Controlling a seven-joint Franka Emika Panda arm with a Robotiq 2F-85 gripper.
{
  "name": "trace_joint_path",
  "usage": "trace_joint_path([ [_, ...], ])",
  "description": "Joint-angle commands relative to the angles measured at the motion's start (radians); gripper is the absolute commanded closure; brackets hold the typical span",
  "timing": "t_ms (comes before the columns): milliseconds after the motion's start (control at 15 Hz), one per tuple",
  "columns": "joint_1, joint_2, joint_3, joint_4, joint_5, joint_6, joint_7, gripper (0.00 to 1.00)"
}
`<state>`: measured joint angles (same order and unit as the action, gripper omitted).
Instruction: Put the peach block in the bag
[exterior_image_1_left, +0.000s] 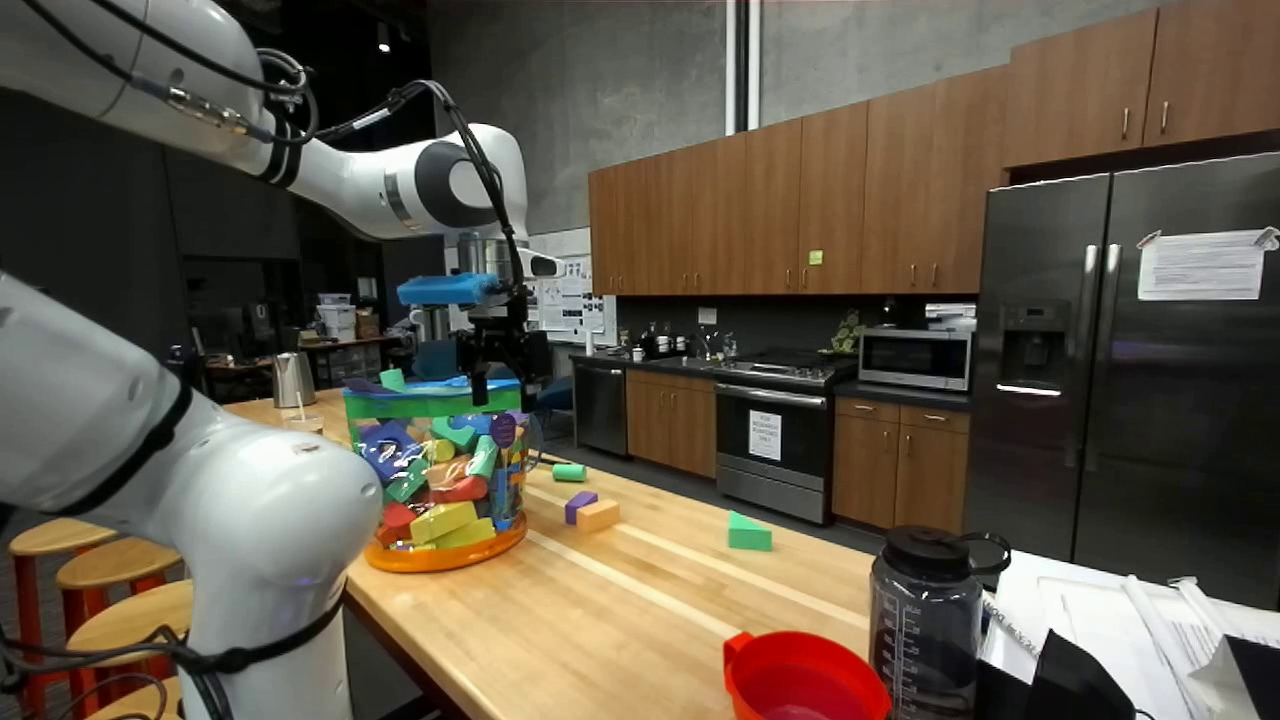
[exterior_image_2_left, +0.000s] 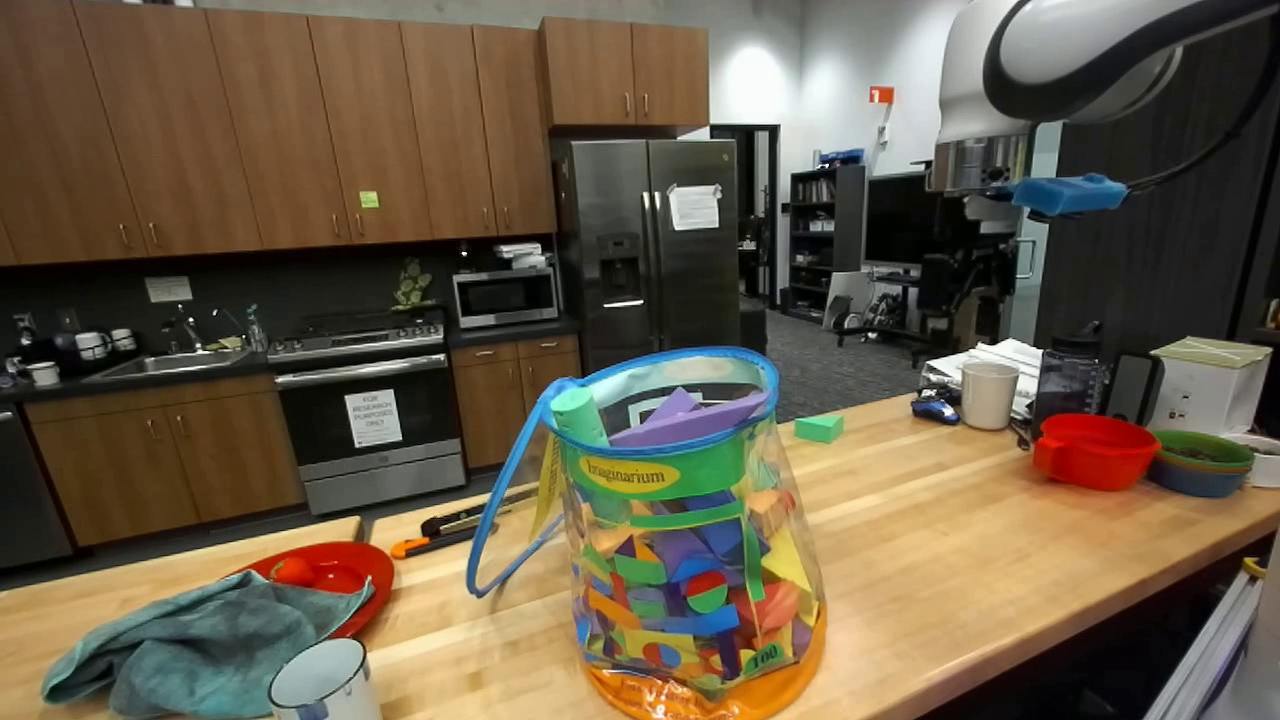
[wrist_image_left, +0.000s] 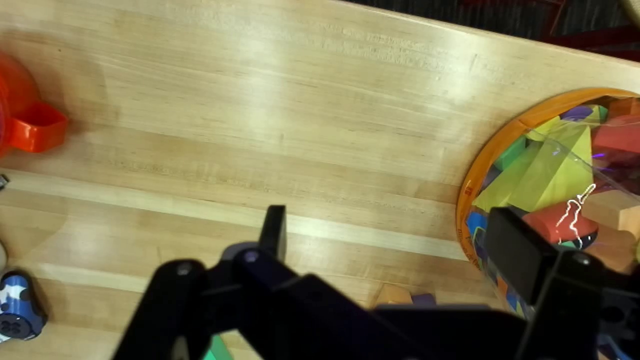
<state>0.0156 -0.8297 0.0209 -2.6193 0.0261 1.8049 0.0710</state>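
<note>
- In an exterior view, the white arm (exterior_image_1_left: 278, 510) is seen standing at lower left, its forearm (exterior_image_1_left: 215, 125) stretched in from upper left.
- The wrist (exterior_image_1_left: 480, 185) is set left of upper centre; beneath it the gripper (exterior_image_1_left: 508, 386) is pointed downward.
- In the wrist view, the black fingers (wrist_image_left: 273, 232) are spread wide, one near centre, one at right.

Peach block (wrist_image_left: 392, 294): partly behind gripper (wrist_image_left: 391, 222), bottom of wrist view
Bag (wrist_image_left: 476, 174): cut by right edge, wrist view
Red bowl (wrist_image_left: 20, 87): cut by left edge, wrist view
Fridge paper (exterior_image_1_left: 1203, 266): print too small
</note>
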Motion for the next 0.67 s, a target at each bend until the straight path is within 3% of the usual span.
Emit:
trace_joint_path([
  [0, -0.005, 0.001, 0.004, 0.002, 0.003, -0.002, -0.003, 0.0],
  [600, -0.005, 0.103, 0.11, 0.111, -0.007, -0.024, 0.104, 0.0],
])
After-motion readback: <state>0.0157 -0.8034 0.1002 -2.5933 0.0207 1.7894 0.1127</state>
